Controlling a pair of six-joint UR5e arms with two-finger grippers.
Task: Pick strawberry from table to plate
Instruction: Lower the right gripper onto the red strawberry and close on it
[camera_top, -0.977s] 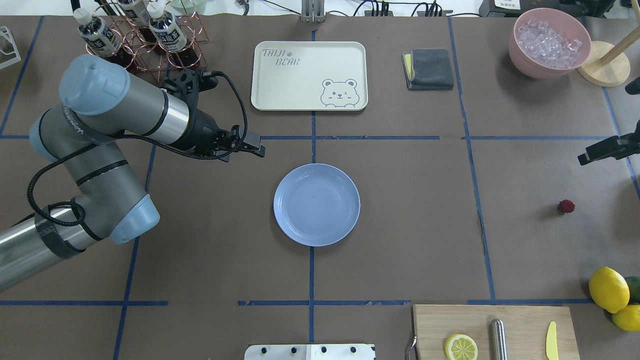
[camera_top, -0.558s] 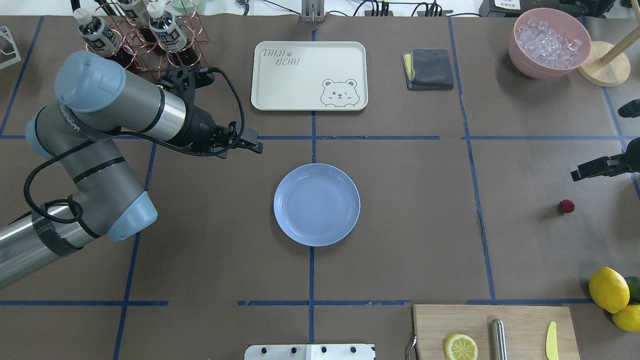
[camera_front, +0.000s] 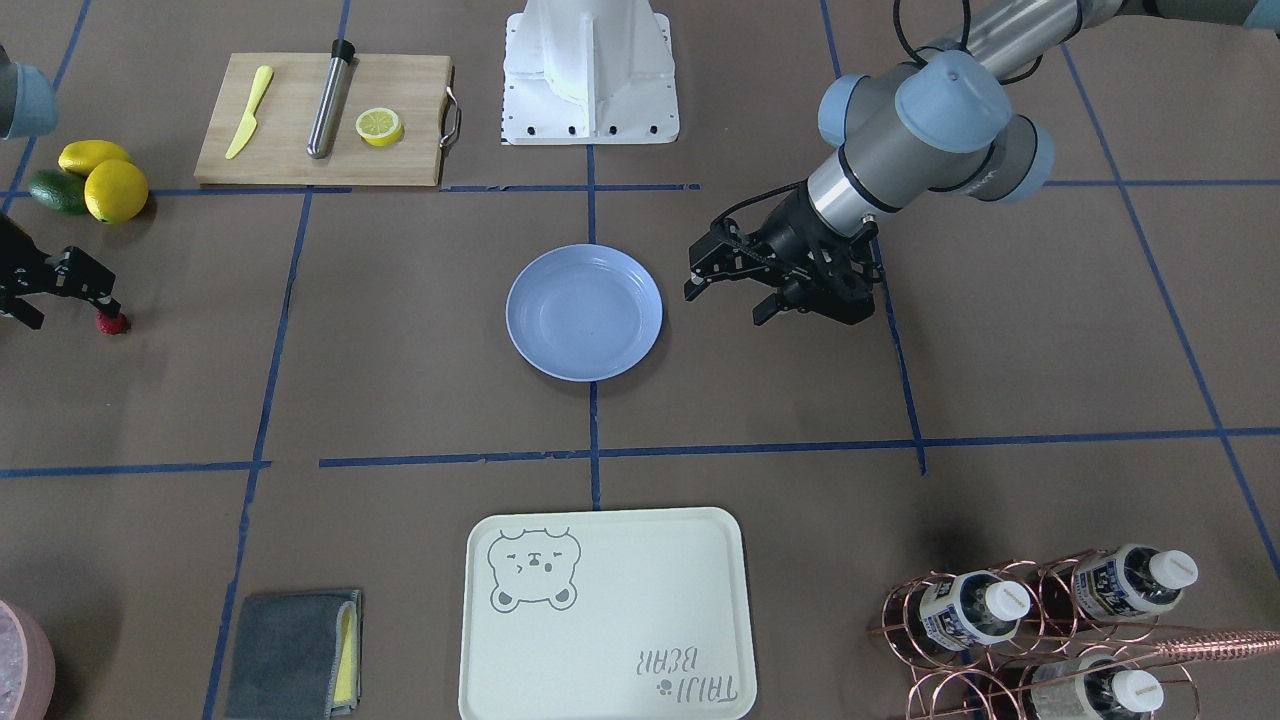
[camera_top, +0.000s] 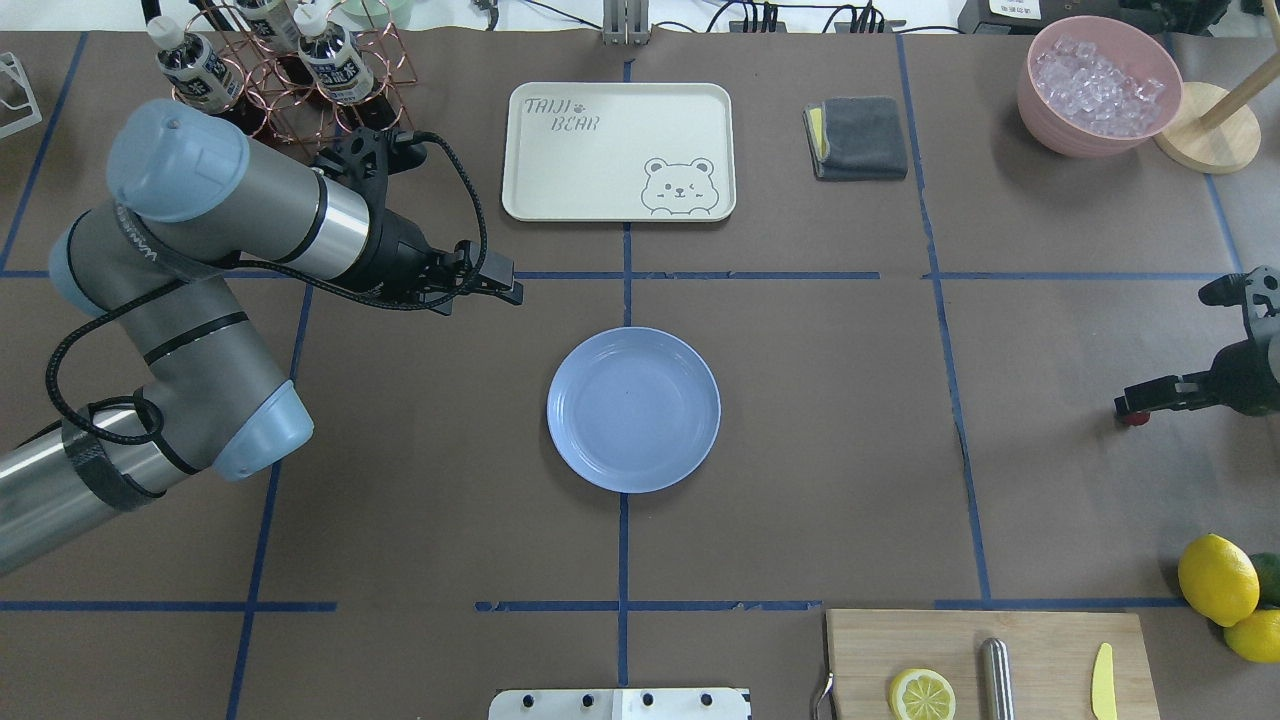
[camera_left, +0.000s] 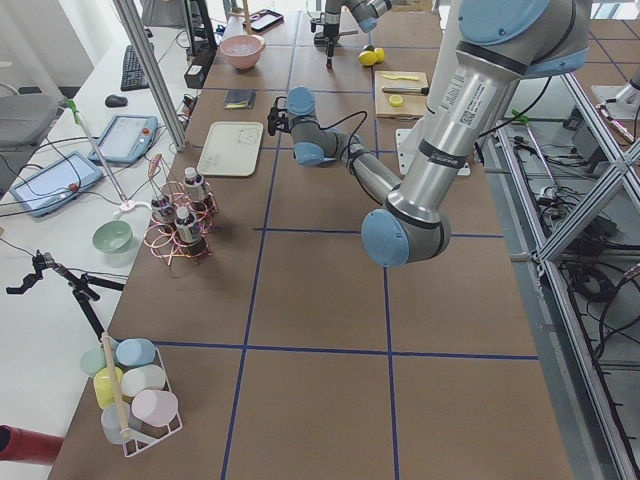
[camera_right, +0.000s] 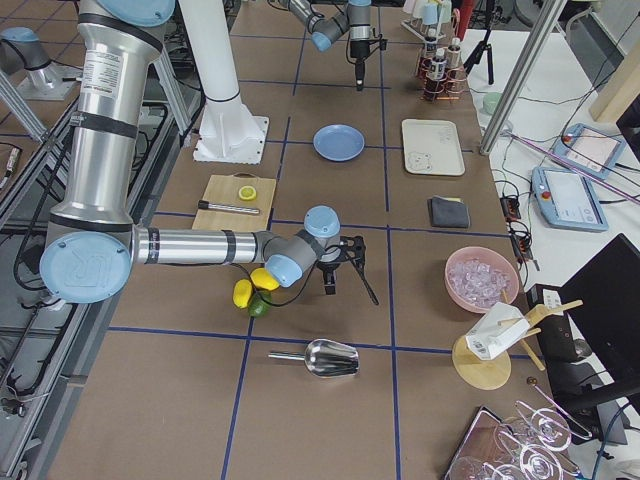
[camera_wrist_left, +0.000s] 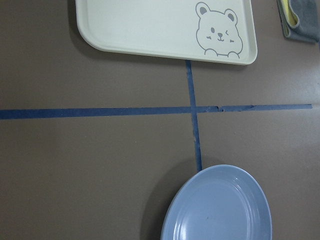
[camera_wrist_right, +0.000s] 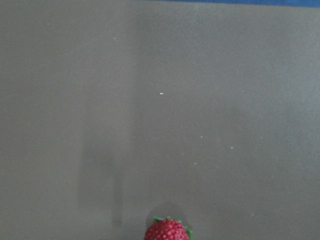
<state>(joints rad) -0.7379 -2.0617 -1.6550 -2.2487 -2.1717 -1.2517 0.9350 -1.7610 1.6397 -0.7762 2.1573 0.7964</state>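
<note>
- Strawberry (camera_front: 112, 323): one small, red, bumpy berry lies on the brown paper table (camera_front: 400, 400) at the left edge of the front-facing view. It is just beside a fingertip of the right gripper (camera_front: 72, 315), whose two black fingers stand spread. One round, glossy light-blue plate (camera_front: 584, 312) sits mid-table, well apart from the berry. The left gripper (camera_front: 725, 303) hangs just beside the plate, fingers likewise spread, pinching nothing.
- Same view: one wooden cutting board (camera_front: 280, 150) bears one yellow knife (camera_front: 248, 112), one steel rod (camera_front: 330, 98) and one lemon half (camera_front: 380, 126). Also on the table are two whole lemons (camera_front: 115, 190), one cream bear-printed tray (camera_front: 600, 615), three bottles (camera_front: 975, 608) in a copper wire rack (camera_front: 1045, 640), and one folded grey cloth (camera_front: 285, 650).
- Overhead: the berry shows only as a red sliver under the right gripper's tip, far right of the plate. One pink bowl (camera_top: 1040, 115) holds clear ice lumps (camera_top: 1100, 75).
- From the table's left end: the near left arm (camera_left: 450, 130) fills the upper right of the frame, and the berry is too small to tell.
- From the right end: the near right arm (camera_right: 200, 245) reaches low beside the lemons. One shiny steel scoop (camera_right: 320, 357) lies on the paper.
- Left wrist: the plate's curved rim, two tray corners and two crossing blue tape lines (camera_wrist_left: 100, 113).
- Right wrist: one berry at the bottom edge, with seeded red skin and green leaves, on matte paper.
</note>
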